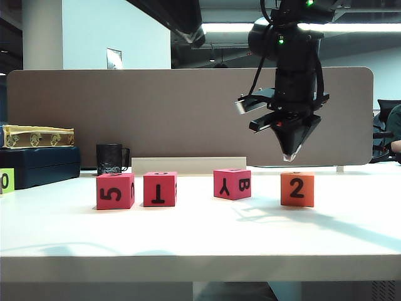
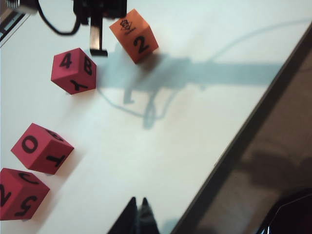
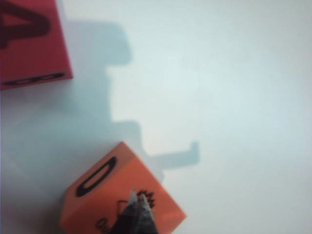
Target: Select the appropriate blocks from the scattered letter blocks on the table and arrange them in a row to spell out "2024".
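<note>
On the far left I see a small lime-green cube (image 1: 6,181) marked 0 at the edge of the wide white smooth surface (image 1: 200,235). Behind it a flat dark blue case (image 1: 39,165) holds up a cream and gold box (image 1: 37,136); both are shut. Next to them stands a black mug (image 1: 111,158); I cannot see inside it.

Then comes a row of four soft foam cubes on the surface. The first pink-red cube (image 1: 115,191) shows a 5 on its side. Just beside it, the second pink-red cube (image 1: 160,189) shows a T. A gap on, the third pink-red cube (image 1: 232,184) shows Y and B, with a 4 on top in my left wrist view. Farthest right, well apart, sits the orange cube (image 1: 297,189) with a 2 in front.

My left tool (image 2: 138,210) is closed and empty, near the front edge of the surface. My right tool (image 1: 288,155) is closed, holds nothing, and hangs just above the orange cube, pointing down.
</note>
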`<action>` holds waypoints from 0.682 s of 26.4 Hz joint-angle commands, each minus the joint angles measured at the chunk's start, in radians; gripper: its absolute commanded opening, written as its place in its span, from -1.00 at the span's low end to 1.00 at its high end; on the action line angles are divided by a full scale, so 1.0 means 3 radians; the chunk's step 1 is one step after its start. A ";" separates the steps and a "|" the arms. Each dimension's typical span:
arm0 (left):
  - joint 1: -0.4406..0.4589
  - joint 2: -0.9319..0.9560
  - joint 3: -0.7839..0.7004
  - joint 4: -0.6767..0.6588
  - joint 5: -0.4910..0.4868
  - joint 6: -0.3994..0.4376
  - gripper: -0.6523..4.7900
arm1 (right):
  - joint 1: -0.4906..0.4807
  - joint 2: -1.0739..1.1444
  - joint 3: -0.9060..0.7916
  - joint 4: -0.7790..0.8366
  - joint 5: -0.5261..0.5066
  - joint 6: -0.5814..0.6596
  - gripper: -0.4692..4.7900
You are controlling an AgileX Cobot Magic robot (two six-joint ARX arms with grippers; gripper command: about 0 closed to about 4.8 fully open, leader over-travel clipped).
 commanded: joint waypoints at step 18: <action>-0.0005 -0.0014 0.0018 0.0038 0.0000 0.0014 -0.78 | -0.0034 0.0130 0.0008 -0.0627 -0.0476 0.0010 -0.86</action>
